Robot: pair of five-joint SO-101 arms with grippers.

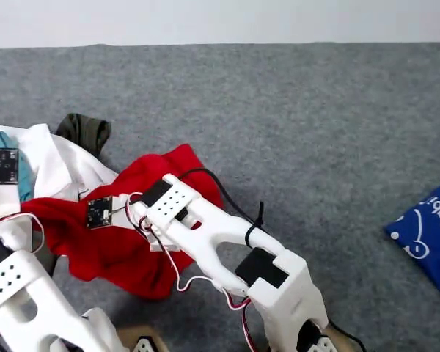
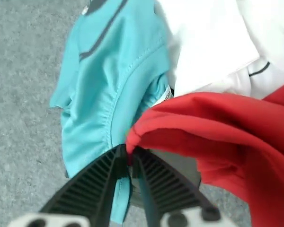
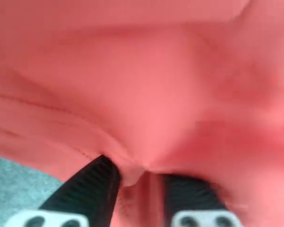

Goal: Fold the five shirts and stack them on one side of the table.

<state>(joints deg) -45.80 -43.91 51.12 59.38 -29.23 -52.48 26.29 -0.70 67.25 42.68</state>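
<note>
Across the grey table (image 1: 315, 125), a red shirt (image 1: 103, 253) lies crumpled at the near left, overlapping a white shirt (image 1: 59, 165) beside it. A teal shirt (image 2: 109, 85) sits against the white one, a blue shirt (image 1: 433, 231) lies well apart at the right edge, and a dark green shirt (image 1: 84, 130) peeks out behind the white. The left gripper (image 2: 128, 158) is clamped on the red shirt's edge. The right gripper (image 3: 135, 177) pinches a fold of it.

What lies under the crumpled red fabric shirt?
The red shirt covers part of a white shirt and a teal shirt at its edge. Whatever lies beneath its middle is hidden.
</note>
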